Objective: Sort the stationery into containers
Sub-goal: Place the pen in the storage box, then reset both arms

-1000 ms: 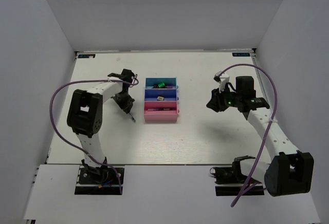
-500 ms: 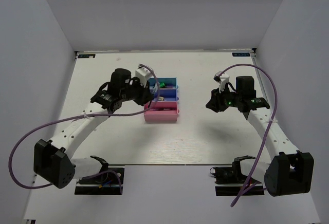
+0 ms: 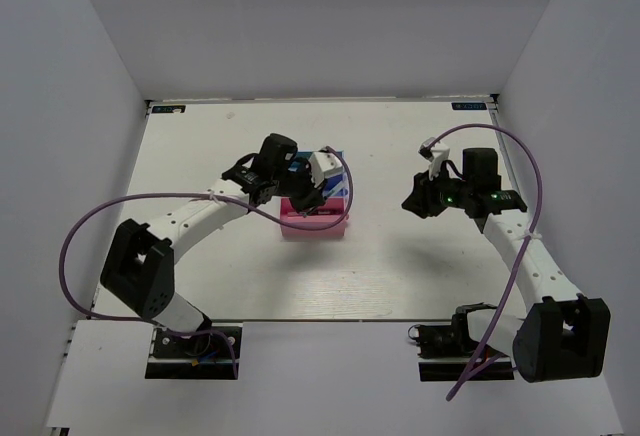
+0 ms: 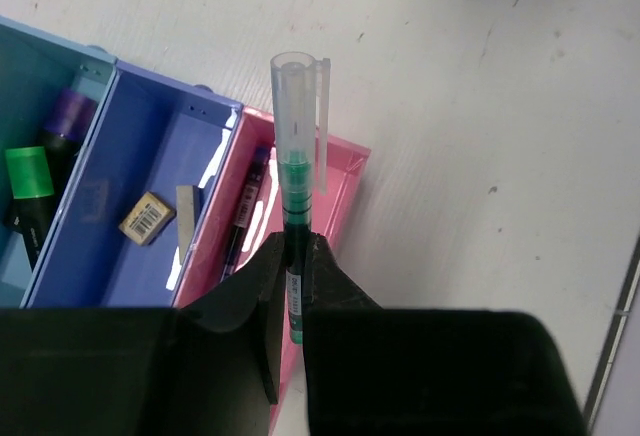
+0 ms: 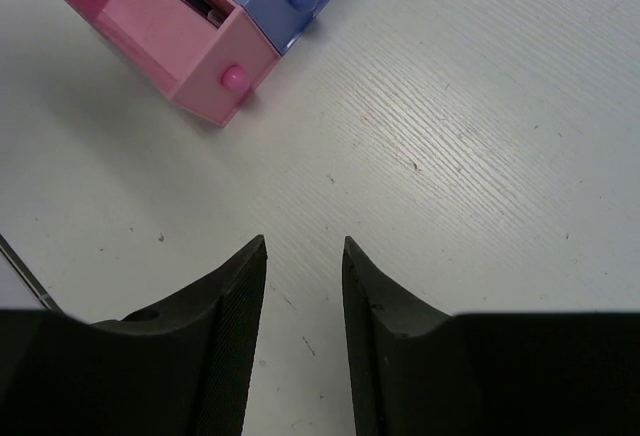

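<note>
A white, faintly scratched desk (image 3: pixel 400 266) stands between plain pale walls (image 3: pixel 90 76). The left jaws are clamped on the thin pen (image 4: pixel 296 126), which pokes out past them over the pink tray (image 4: pixel 352 171), the nearest tray. The right jaws hang parted and empty over bare desk, well to the right.

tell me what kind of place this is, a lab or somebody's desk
Most likely a robot lab test cell, not a desk: a white table boxed in by plain white walls, a left arm and right arm bolted at its near edge, and a row of small coloured trays.
</note>
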Robot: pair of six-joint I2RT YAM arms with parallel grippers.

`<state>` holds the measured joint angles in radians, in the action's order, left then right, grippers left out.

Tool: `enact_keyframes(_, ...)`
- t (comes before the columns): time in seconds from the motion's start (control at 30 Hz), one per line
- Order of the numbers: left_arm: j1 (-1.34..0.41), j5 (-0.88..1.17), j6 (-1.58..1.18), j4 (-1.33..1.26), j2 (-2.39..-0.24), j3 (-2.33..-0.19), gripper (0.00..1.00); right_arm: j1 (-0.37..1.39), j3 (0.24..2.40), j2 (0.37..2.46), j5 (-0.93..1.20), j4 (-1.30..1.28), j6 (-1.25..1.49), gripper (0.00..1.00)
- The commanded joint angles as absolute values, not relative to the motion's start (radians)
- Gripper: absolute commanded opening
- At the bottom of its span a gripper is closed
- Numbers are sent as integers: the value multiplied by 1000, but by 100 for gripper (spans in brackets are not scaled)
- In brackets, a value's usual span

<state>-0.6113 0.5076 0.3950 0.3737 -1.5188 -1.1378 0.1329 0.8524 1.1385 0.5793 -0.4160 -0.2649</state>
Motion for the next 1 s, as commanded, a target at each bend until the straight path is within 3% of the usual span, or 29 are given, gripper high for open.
enact_keyframes(0.0,-612,470,456,357,-1523,-1155,0,121,841,1114,609,-413,-261,40)
enact_keyframes(0.2,-614,377,486,314,-1535,-1095,1,106,838,1114,615,-413,-259,44)
enact_keyframes(0.3,-612,364,489,322,-1548,-1091,15,104,838,1115,620,-417,-262,52)
enact_keyframes(0.5,-612,351,471,321,-1540,-1066,41,100,841,1115,629,-422,-261,57)
enact_keyframes(0.53,-611,344,466,313,-1531,-1062,51,97,842,1115,630,-422,-258,57)
enact_keyframes(0.67,-612,322,459,308,-1509,-1057,58,91,842,1118,634,-422,-253,58)
enact_keyframes(0.73,-614,316,440,305,-1479,-1057,58,87,844,1114,635,-425,-252,58)
enact_keyframes(0.83,-615,299,349,287,-1404,-1066,32,87,842,1105,621,-428,-239,63)
enact_keyframes(0.87,-615,270,318,285,-1382,-1068,18,87,841,1101,602,-425,-230,64)
enact_keyframes(0.9,-617,250,231,296,-1340,-1069,17,89,845,1095,579,-420,-218,66)
enact_keyframes(0.97,-582,103,22,349,-1261,-1112,25,91,853,1083,485,-416,-165,85)
